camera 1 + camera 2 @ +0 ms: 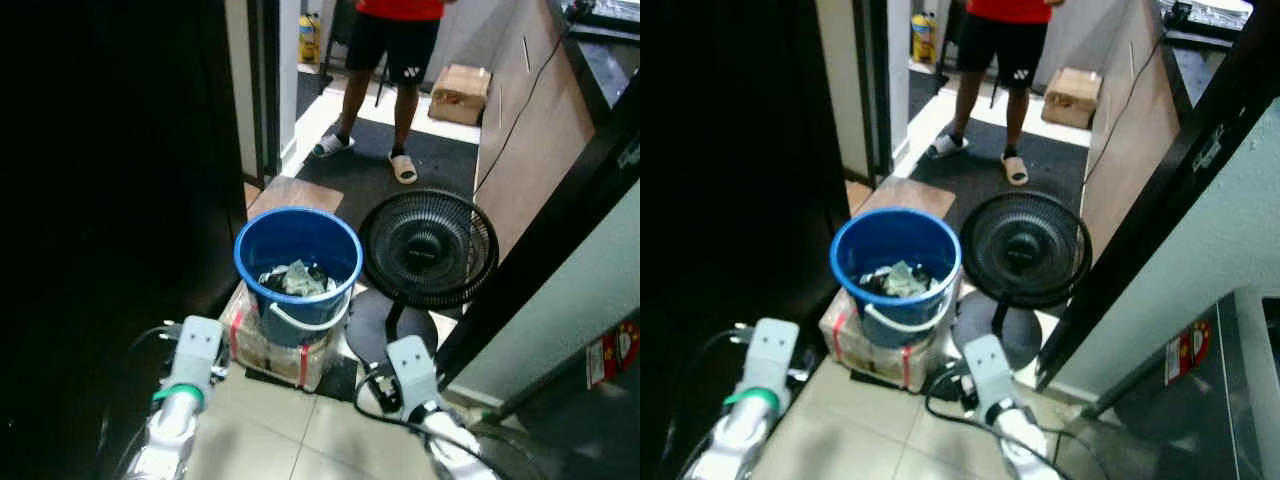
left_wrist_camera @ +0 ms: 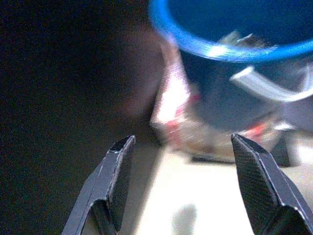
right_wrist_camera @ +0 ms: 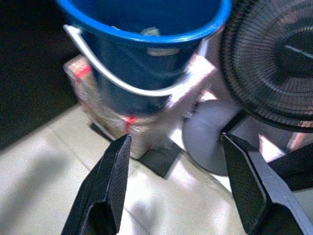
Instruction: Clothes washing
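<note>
Approach step, judged: both arms raised, nothing held. Left gripper and right gripper each have fingers spread, empty.

At 12 o'clock, the round blue plastic bucket holding crumpled clothes sits on a taped wrapped block, on pale floor tiles.

Next move likely needs reaching its white handle.

Black round floor fan at 1 o'clock; a person's legs beyond.

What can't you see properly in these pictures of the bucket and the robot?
- Clothes in the blue bucket: head views, too small to tell which garments.
- Wrapped box under the bucket: the bucket covers its top; left wrist view blurs it.
- The dark area left of the bucket: too dark in the head views.
- Person: cut off above the waist by the top edge.
- Fan: cut by the right wrist view's edge.
</note>
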`<state>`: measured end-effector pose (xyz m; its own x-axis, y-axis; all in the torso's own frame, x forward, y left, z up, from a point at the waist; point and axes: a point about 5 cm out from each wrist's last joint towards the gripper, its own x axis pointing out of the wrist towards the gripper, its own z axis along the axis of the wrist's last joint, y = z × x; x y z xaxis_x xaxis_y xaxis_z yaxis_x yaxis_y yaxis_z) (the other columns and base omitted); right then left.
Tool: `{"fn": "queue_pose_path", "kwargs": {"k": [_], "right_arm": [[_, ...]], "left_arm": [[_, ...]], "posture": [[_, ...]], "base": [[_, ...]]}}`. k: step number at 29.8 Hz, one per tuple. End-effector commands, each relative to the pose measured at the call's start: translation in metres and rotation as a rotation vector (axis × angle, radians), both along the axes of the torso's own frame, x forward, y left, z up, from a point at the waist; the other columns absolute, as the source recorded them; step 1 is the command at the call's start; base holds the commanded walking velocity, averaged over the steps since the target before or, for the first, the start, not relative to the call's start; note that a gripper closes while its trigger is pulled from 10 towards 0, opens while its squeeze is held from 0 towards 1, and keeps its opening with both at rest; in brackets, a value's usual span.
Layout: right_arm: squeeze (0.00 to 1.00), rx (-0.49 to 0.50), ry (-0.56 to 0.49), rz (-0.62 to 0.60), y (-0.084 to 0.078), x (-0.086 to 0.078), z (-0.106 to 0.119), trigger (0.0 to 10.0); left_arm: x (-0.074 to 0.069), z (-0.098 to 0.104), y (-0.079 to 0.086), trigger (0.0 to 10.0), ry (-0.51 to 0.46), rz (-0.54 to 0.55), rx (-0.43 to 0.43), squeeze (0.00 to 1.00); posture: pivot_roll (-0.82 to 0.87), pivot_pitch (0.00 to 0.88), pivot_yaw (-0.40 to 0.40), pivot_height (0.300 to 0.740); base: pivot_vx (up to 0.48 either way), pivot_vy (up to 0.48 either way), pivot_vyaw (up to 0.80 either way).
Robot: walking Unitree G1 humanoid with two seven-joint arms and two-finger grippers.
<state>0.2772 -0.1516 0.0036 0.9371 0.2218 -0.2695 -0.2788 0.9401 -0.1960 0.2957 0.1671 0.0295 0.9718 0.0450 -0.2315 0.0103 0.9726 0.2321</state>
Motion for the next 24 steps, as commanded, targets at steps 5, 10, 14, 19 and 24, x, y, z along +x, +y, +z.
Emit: {"fn": "queue_pose_path", "kwargs": {"k": [5, 10, 14, 19, 24], "right_arm": [[0.0, 0.009, -0.004, 0.002, 0.0037, 0.0014, 0.0011, 10.0], [0.0, 0.009, -0.003, 0.0, 0.0035, 0.001, 0.0007, 10.0], [0.0, 0.01, -0.003, -0.001, 0.0034, 0.0009, 0.0006, 10.0], [0.0, 0.009, -0.003, -0.001, 0.0032, 0.0008, 0.0006, 10.0], [0.0, 0.009, -0.003, 0.0, 0.0034, 0.0009, 0.0007, 10.0]], "left_arm": [[-0.0062, -0.007, 0.0106, 10.0, 0.029, 0.033, 0.006, 0.0], [-0.0065, -0.0074, 0.0107, 10.0, 0.031, 0.033, 0.007, 0.0], [-0.0066, -0.008, 0.011, 10.0, 0.037, 0.038, 0.001, 0.0], [-0.0065, -0.0085, 0.0111, 10.0, 0.042, 0.039, 0.001, 0.0], [-0.0068, -0.009, 0.0113, 10.0, 0.044, 0.038, 0.007, 0.0]], "posture": [[0.08, 0.023, -0.001, 0.74], [0.08, 0.024, 0.0, 0.74], [0.08, 0.024, 0.0, 0.74], [0.08, 0.025, 0.0, 0.74], [0.08, 0.027, 0.0, 0.74]], "base": [[0.44, 0.0, 0.0], [0.44, 0.0, 0.0], [0.394, 0.0, 0.0], [0.272, 0.0, 0.0], [0.258, 0.0, 0.0]]}}
